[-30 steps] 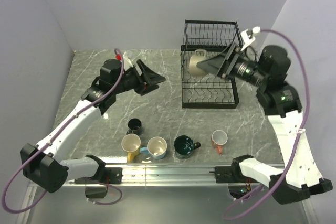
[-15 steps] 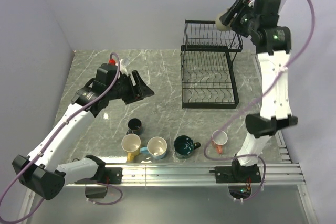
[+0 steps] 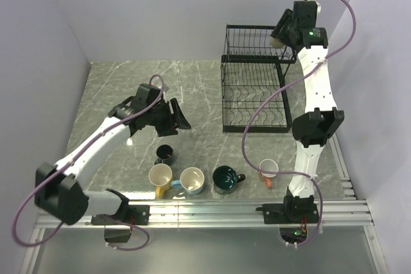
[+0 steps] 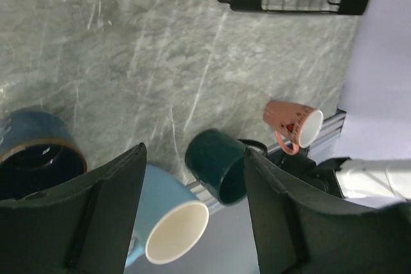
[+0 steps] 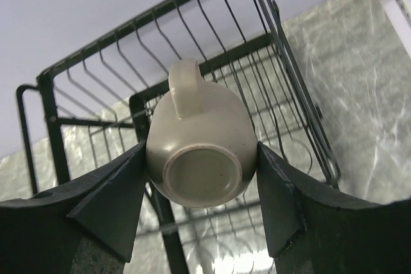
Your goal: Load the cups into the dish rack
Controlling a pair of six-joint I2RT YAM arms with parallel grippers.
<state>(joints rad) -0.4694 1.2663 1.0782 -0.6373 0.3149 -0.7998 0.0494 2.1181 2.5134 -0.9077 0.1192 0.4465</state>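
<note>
**Asker:** What's the biggest thing in front of you?

**Me:** The desk (image 3: 192,88), grey and marbled. At its far right stands one dish rack (image 3: 255,59) of black wire, with a raised upper basket behind a slotted lower tray.

**Asker:** And your arms?

**Me:** There are two. My right arm (image 3: 318,91) stands nearly straight up from its base. Its elbow is beside the rack's near right corner, and the forearm climbs to the upper basket's far right corner. My left arm (image 3: 96,147) lies low, stretched from the near left edge toward the middle of the desk.

**Asker:** The grippers?

**Me:** My right gripper (image 5: 200,155) is clamped on the olive-grey mug (image 5: 192,113), one finger on each side of its body. From the wrist I see the mug's base facing me and its handle pointing at the rack wires behind. The mug is at the basket's top corner, but I can't tell whether it touches the wire. My left gripper (image 4: 194,155) is spread wide with nothing between its fingers, and it hovers over bare desk behind the mugs near the front edge.

**Asker:** How many mugs?

**Me:** Six. One is in my right gripper and five are on the desk. The navy mug (image 3: 165,153) is nearest my left gripper. In front of it is a row: the yellow mug (image 3: 160,176) and the light blue mug (image 3: 191,181) just beside each other, then the teal mug (image 3: 226,178). The orange-pink mug (image 3: 268,170) is farthest right, close to my right arm.
</note>
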